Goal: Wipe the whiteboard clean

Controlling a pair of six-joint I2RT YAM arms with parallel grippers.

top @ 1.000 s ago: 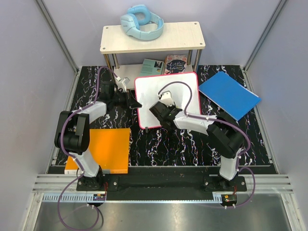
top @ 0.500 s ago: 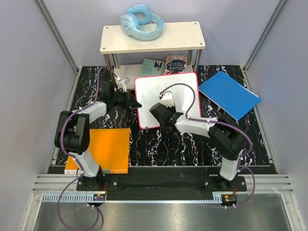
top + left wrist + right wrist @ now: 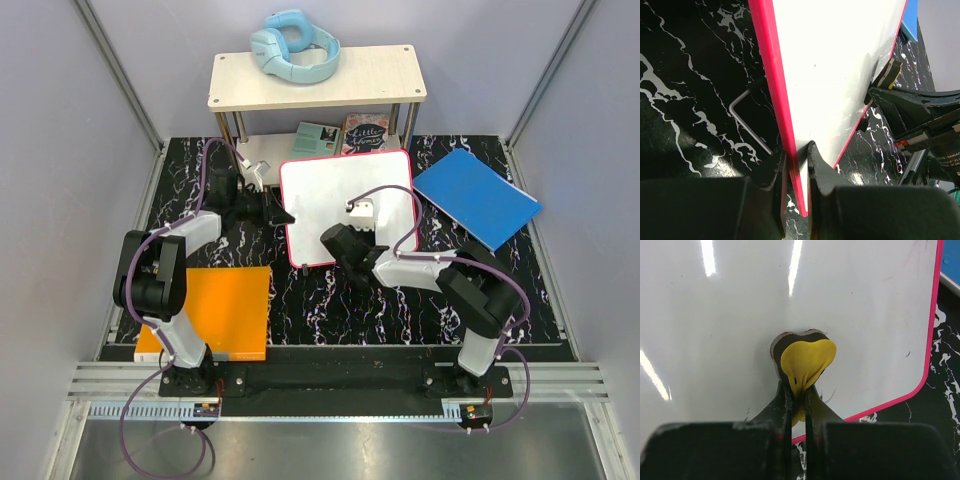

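My left gripper (image 3: 797, 157) clamps the rim of the whiteboard (image 3: 315, 195), which is held at a slant. My right gripper (image 3: 796, 392) pinches a yellow eraser pad (image 3: 807, 360) against its face. No writing shows, only faint specks: nearly done, I judge.

The whiteboard (image 3: 318, 195) sits just past the middle of the black marbled bench (image 3: 330, 300) toward 12 o'clock. Its white face is blank and its red-pink rim is slightly skewed. The left end effector (image 3: 281, 214) reaches in from 9 o'clock and meets the board's 9 o'clock rim. The right end effector (image 3: 336, 241) is over the board's 6 o'clock part, its fingertips hidden beneath its own black body.

A blue sheet (image 3: 478, 197) lies at 2 o'clock, one corner just beside the board. An orange sheet (image 3: 230, 310) lies at 8 o'clock. At 12 o'clock a wooden shelf (image 3: 370, 78) carries light-blue headphones (image 3: 293, 47), with a book (image 3: 365, 131) and a teal box (image 3: 316, 137) beneath.
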